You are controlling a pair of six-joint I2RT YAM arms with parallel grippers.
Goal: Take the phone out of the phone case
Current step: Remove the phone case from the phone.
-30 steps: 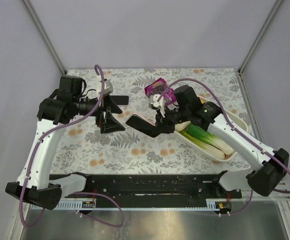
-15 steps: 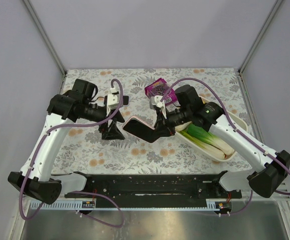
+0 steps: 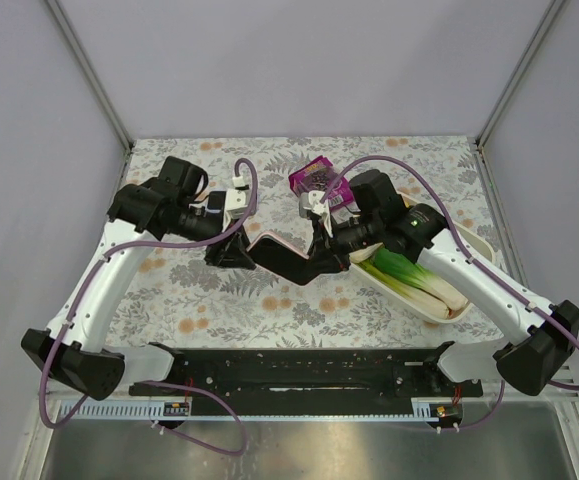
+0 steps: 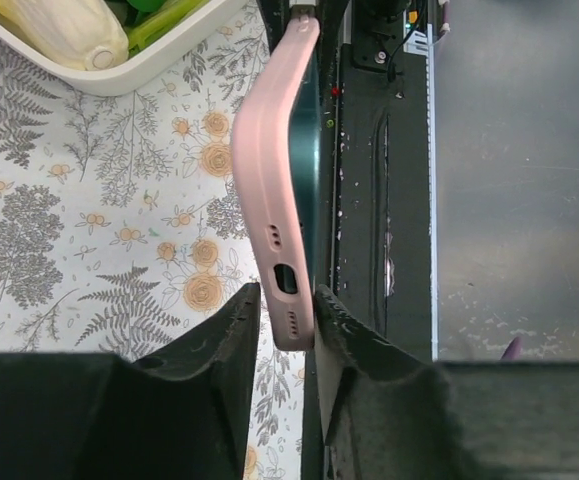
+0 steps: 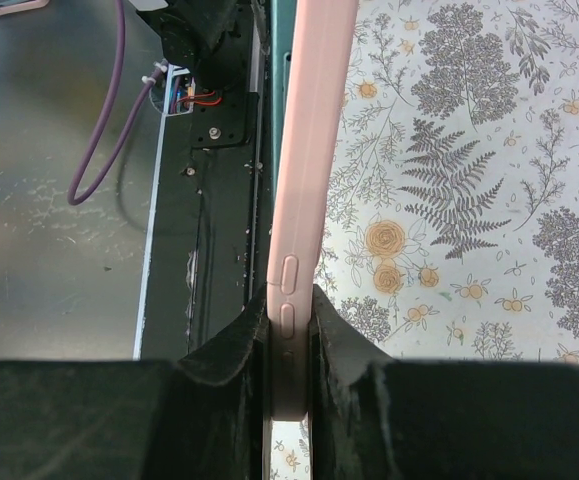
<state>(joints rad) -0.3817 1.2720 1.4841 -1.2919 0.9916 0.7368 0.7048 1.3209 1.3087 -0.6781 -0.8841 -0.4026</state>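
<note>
The phone case (image 3: 274, 240) is pink and it is up in the air, off the flowered surface (image 3: 169, 290). It hangs between the two sets of fingers, one end in each.

The right gripper (image 3: 317, 258) has its fingers (image 5: 234, 345) pressed tight on the end of the case with the side buttons. From the right wrist, the case runs straight out from between those fingers.

The left gripper (image 3: 252, 250) holds the other end, the one with the little holes and the plug hole. Its fingers (image 4: 231, 330) are close together, one on each side of the case, and they look to be touching it on both sides.

The phone (image 3: 284, 262) is inside the case. Its dark face points up at the top camera. From the left wrist you can see its dark edge (image 4: 315, 150) along one side of the pink case.

A white tray (image 3: 469, 240) with green onions (image 3: 409, 275) sits on the surface just beside the right fingers. A purple packet (image 3: 314, 175) lies on the surface past both sets of fingers, a bit nearer the right ones.
</note>
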